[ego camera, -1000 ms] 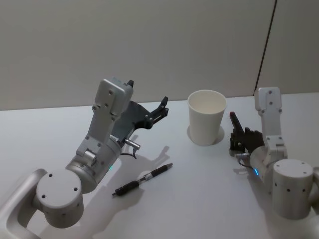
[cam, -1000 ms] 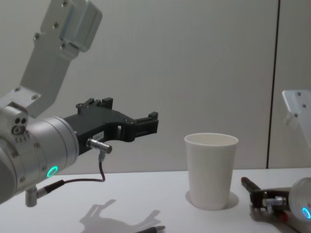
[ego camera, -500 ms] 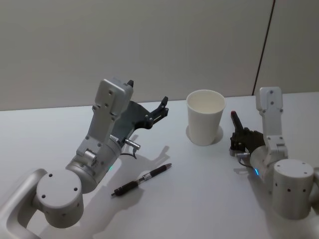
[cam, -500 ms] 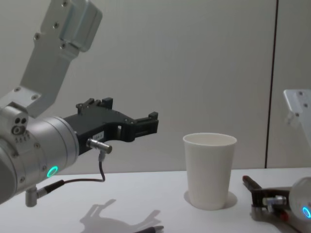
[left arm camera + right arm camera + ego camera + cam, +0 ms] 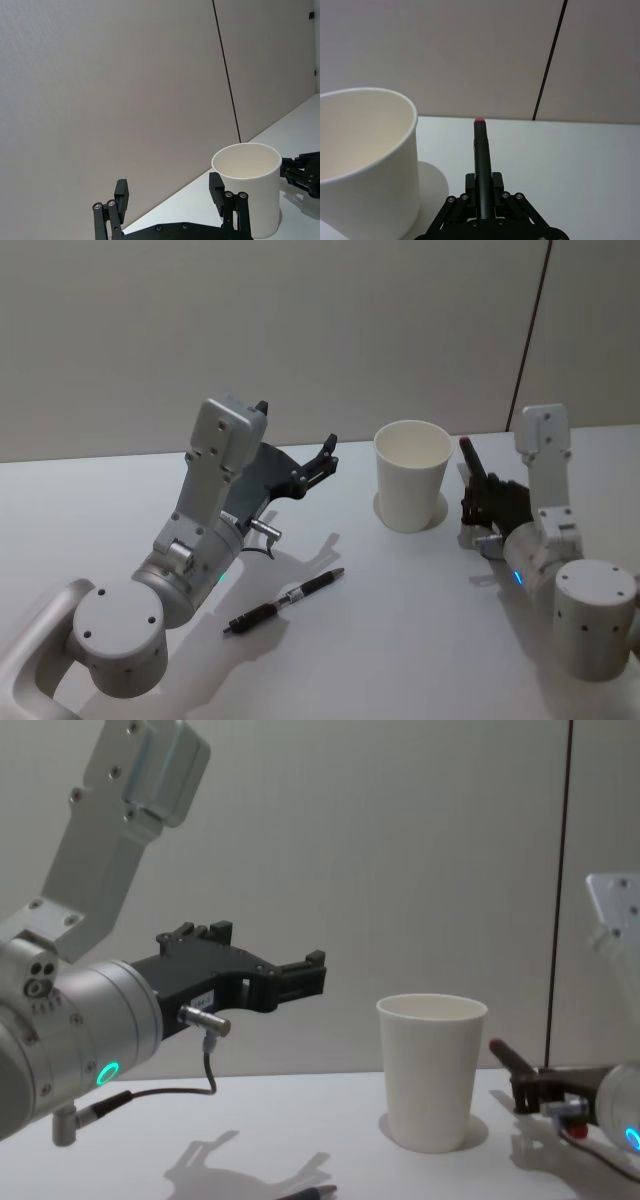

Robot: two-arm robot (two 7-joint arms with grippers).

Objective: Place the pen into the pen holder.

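While the dark red-tipped pen (image 5: pixel 480 155) is clamped tip-up in the right pincer (image 5: pixel 483 502), the white tapered paper cup (image 5: pixel 410 480) is seen just leftward; left pincer (image 5: pixel 168 184) released, idle.

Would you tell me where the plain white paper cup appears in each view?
Head view: plain white paper cup right of centre.
Chest view: cup, right of centre.
Left wrist view: cup beyond left end effector.
Right wrist view: cup beside held red-tipped black pen.
Shared landmark: dark vertical wall seam.

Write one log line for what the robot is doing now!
right gripper: shut on pen, beside cup | left gripper: open, raised left of cup | second pen: lying on table
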